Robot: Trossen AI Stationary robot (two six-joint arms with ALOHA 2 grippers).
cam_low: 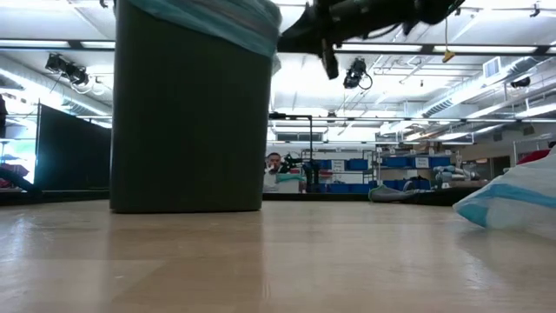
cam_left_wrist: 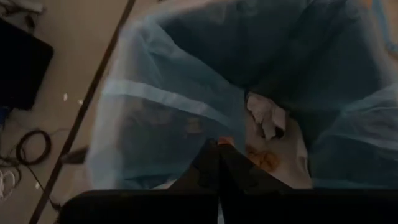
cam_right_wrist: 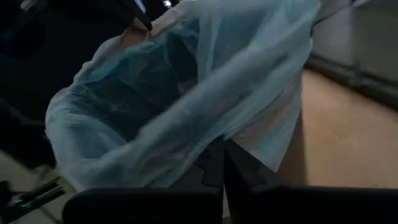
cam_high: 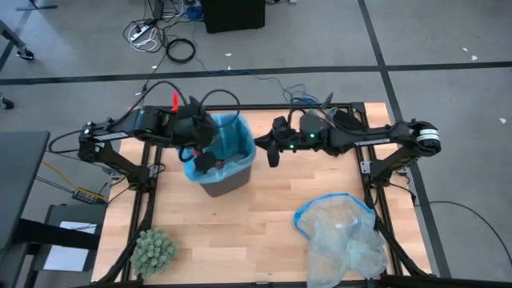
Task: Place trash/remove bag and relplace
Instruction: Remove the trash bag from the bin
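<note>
Sitting on grey floor with cables strewn behind, wooden table (cam_high: 240, 232) taking up most of the high view. Going left to right:

Resting at the near left corner, green spiky ball (cam_high: 154, 251), well apart from everything else.

Reaching in from the left, left gripper (cam_high: 202, 152) hanging over the bin's left rim, fingers (cam_left_wrist: 217, 163) pressed together. Looking pinched on the bag (cam_high: 232, 136) edge in the left wrist view, though hard telling for sure if any plastic is actually caught.

Standing left of centre toward the back, dark bin (cam_high: 228, 178) wearing the sky-blue bag, folded over the rim. Lying down inside, trash (cam_left_wrist: 266, 118): white crumpled paper plus a brownish wad just beside it.

Coming from the right, right gripper (cam_high: 272, 154) hovering just beside the bin's right rim, fingers (cam_right_wrist: 221, 163) closed too. Right wrist view showing the tips right at the draped bag, touching or nearly so, can't say which.

Slumping at the near right, paler clearer bag (cam_high: 342, 236) with a blue rim, well apart from the bin.

Showing in the low view, far back in the room, a person (cam_low: 274, 167) near blue crates.
</note>
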